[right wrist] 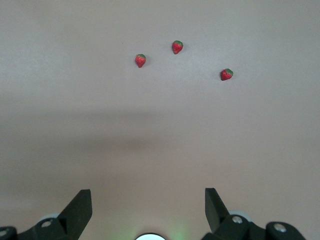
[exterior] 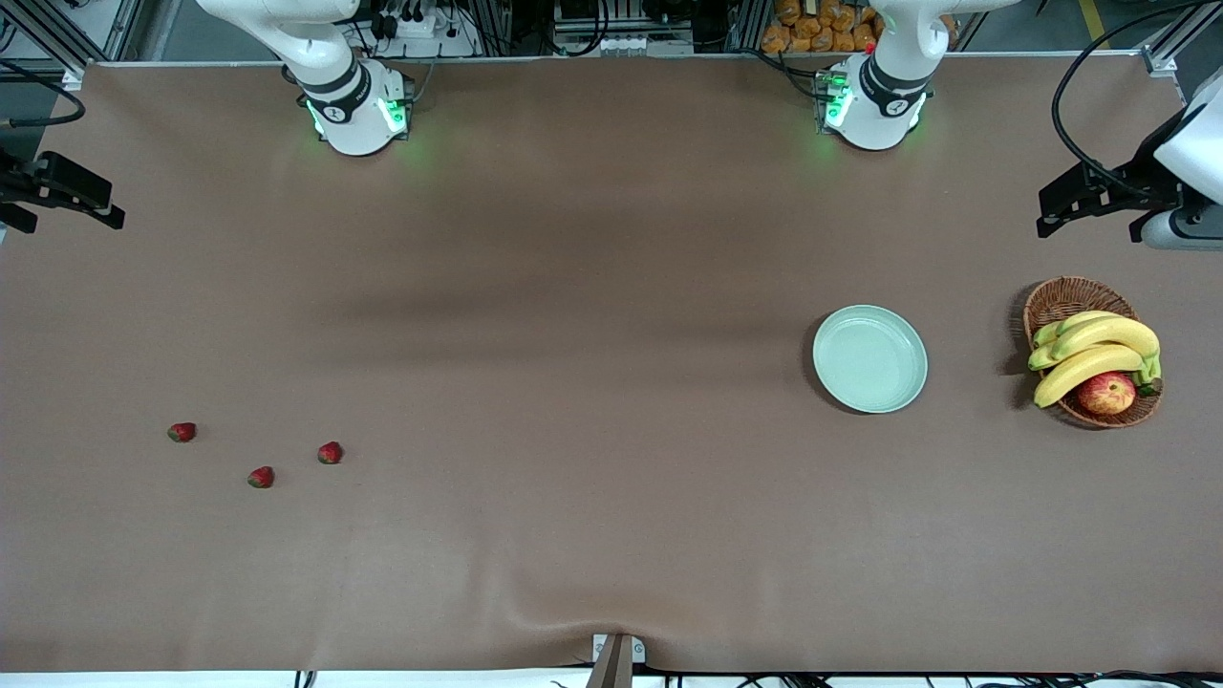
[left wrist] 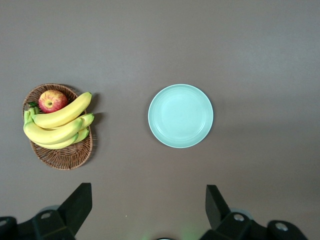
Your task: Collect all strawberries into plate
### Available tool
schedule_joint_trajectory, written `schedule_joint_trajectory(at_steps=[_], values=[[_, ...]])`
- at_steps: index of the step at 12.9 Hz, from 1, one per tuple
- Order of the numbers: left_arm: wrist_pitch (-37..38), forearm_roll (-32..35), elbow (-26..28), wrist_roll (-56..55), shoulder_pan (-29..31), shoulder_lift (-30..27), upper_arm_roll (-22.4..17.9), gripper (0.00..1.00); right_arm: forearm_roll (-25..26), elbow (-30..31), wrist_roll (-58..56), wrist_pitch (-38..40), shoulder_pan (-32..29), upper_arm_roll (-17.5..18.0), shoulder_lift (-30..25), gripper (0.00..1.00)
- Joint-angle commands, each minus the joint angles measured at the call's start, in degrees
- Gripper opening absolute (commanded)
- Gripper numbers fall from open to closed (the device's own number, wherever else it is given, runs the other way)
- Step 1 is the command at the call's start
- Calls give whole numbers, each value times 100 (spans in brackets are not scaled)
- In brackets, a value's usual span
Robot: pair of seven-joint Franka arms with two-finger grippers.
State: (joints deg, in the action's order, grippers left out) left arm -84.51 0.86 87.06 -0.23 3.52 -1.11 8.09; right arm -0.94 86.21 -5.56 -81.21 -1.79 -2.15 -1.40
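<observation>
Lying well apart from the plate, the strawberries may roll when pinched; both tools, left tool and right tool, released, empty.

Brown cloth-covered table, aluminium framing and cables along its edge

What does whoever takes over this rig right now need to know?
Left end effector: open, holding nothing, raised above the table at its own end, near the basket.
Right end effector: open, holding nothing, raised at its own end.
Three strawberries lie on the table toward the right arm's end.
Plate sits toward the left arm's end, with no berries on it.
Done: nothing. Left: all three berries.
</observation>
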Motion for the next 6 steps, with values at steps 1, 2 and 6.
schedule_joint_trajectory(at_steps=[1, 2, 6], values=[[241, -77, -101, -21, 61, -82, 18, 100, -56, 89, -33, 18, 91, -93, -115, 100], [242, -173, -118, -12, 61, -56, -17, 100, -56, 88, -24, -8, 91, -93, -106, 100], [251, -200, -110, -3, 113, 23, -62, 100, -56, 106, -33, 26, 65, -102, -98, 100]])
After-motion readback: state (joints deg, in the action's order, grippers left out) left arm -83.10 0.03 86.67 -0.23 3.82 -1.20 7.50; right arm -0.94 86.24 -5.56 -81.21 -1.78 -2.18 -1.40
